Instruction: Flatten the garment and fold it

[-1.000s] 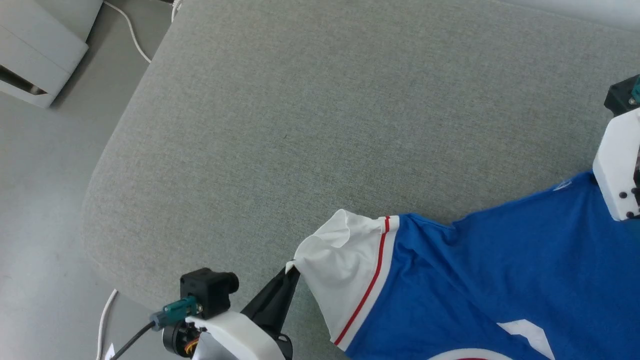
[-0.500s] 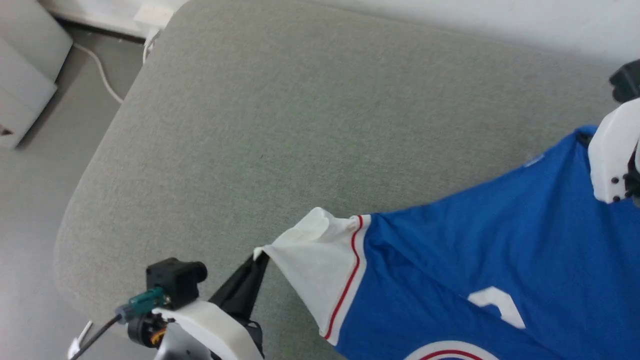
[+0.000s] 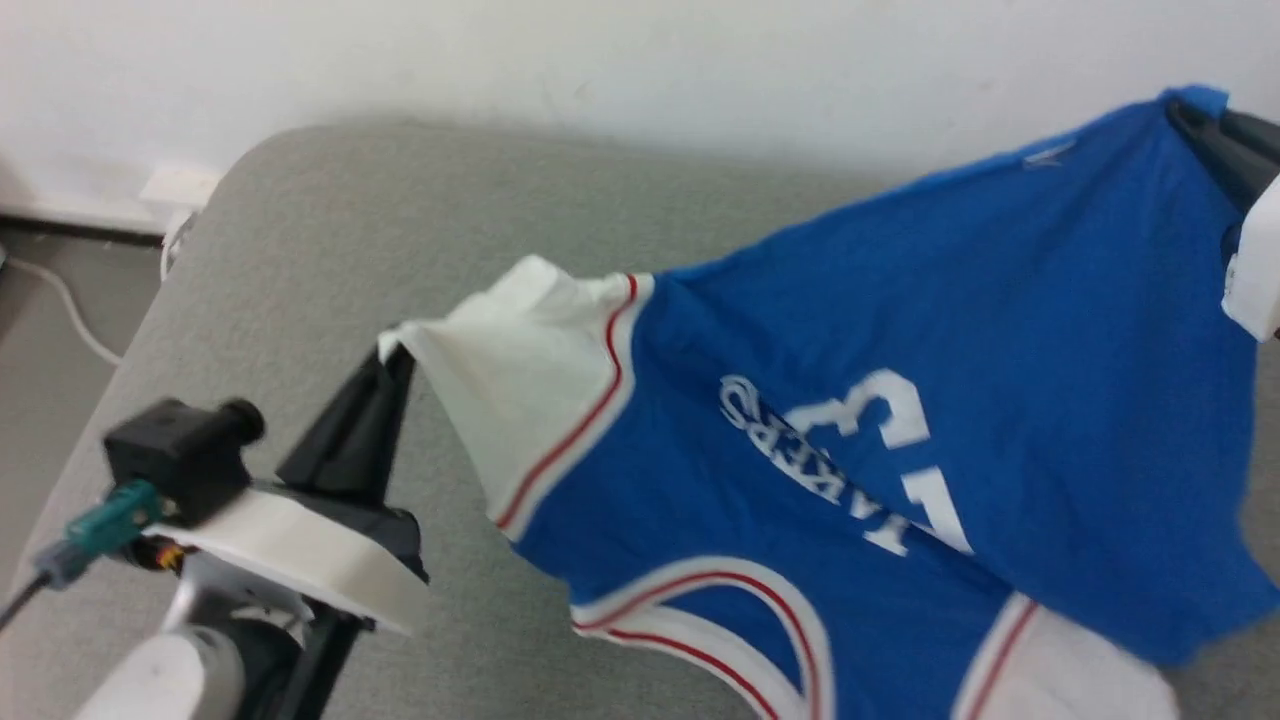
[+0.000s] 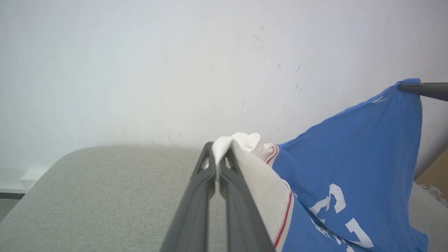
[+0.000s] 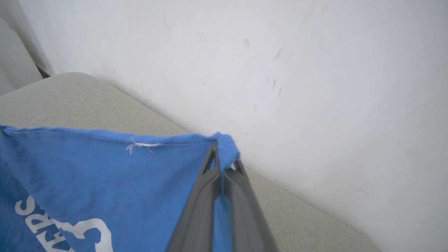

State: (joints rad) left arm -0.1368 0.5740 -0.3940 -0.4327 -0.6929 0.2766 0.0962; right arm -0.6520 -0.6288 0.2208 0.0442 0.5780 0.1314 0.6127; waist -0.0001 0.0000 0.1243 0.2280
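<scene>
A grey fabric-covered pad (image 3: pixel 330 240) spreads below a white wall (image 3: pixel 600 60). Over it hangs a royal-blue jersey T-shirt with white sleeves and red-striped trim (image 3: pixel 1000 300), stretched between both arms. The left gripper (image 3: pixel 390 355), lower and nearer, is pinched tight on a white sleeve tip; the right gripper (image 3: pixel 1185 110), higher and farther, is clamped on a blue corner. The shirt's long axis slopes upward left to right, so levelling likely comes first.

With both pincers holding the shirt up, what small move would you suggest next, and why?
Probably lower both together to spread the shirt on the cushion: the left pincer grips its sleeve, the right pincer a blue corner, and it hangs stretched between them.
</scene>
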